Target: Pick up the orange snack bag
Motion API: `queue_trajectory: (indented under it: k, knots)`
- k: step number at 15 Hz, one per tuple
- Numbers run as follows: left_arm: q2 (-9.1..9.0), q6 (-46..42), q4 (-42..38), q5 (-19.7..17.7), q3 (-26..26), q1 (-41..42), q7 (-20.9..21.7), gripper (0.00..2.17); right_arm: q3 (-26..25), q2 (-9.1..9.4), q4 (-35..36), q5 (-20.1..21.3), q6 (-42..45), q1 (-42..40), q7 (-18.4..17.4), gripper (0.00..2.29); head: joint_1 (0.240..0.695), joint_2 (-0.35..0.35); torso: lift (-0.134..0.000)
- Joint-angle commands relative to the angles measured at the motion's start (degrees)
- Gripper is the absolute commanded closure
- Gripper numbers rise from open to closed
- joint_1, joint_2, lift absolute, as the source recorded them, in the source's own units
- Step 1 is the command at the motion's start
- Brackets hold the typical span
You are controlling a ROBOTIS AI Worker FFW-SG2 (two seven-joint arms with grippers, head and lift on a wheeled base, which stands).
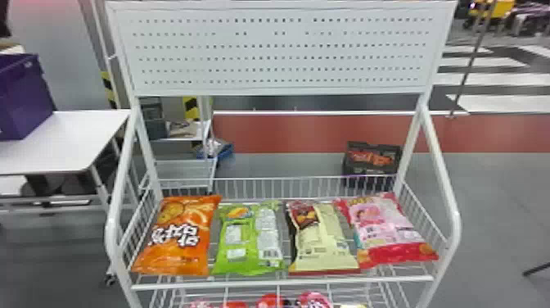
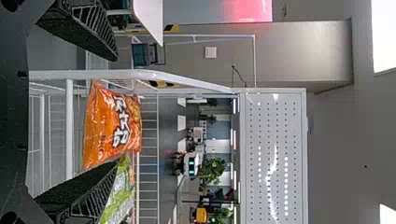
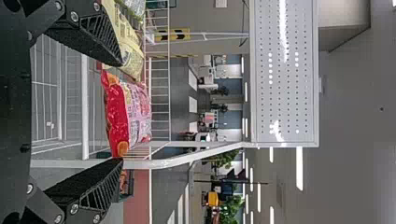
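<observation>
Orange and glossy, the snack bag (image 1: 180, 235) lies on the wire shelf (image 1: 282, 283), at its left end, just beside a green snack bag (image 1: 247, 245). A cream snack bag (image 1: 323, 241) and a red-and-pink snack bag (image 1: 388, 229) complete the row. The left gripper (image 2: 116, 111) has its jaws wide and empty; the right gripper (image 3: 122, 112) has its jaws wide too (probably a spare hand here). Nothing is picked up yet: reaching in, closing on the orange one and lifting all seem left to do.
</observation>
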State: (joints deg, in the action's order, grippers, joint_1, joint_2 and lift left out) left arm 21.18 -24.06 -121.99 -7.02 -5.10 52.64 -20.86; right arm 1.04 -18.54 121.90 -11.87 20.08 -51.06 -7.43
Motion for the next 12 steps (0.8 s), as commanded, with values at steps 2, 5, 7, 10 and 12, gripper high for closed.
queue_trajectory:
  k: [2, 5, 7, 10, 12]
  knots:
    - [0.00, 1.35, 1.40, -0.45, -0.70, -2.10, 1.00, 0.09, 0.02, 0.00, 0.00, 0.00, 0.35, -0.09, -0.04, 0.17, 0.499, 0.000, 0.000]
    - [0.00, 4.51, 2.81, -1.86, -2.46, -7.46, 2.23, 0.09, 0.10, 0.09, 0.00, 0.09, 0.70, -0.09, 0.04, 0.17, 0.499, 0.000, 0.000]
    - [-0.08, 10.49, 4.12, -3.70, -3.69, -12.74, 2.49, 0.11, 0.54, 0.09, 0.00, 0.35, 0.70, 0.09, 0.04, 0.17, 0.499, 0.000, 0.000]
    - [-0.26, 16.82, 8.43, -4.23, -6.24, -21.17, 2.49, 0.14, 0.98, 0.09, -0.53, 0.35, 2.11, 0.44, 0.04, 0.17, 0.499, 0.000, 0.000]
    - [-0.61, 19.63, 10.10, -6.07, -7.29, -25.39, 2.67, 0.15, 1.16, 0.09, -0.97, 0.53, 2.11, 0.53, 0.04, 0.17, 0.499, 0.000, 0.000]
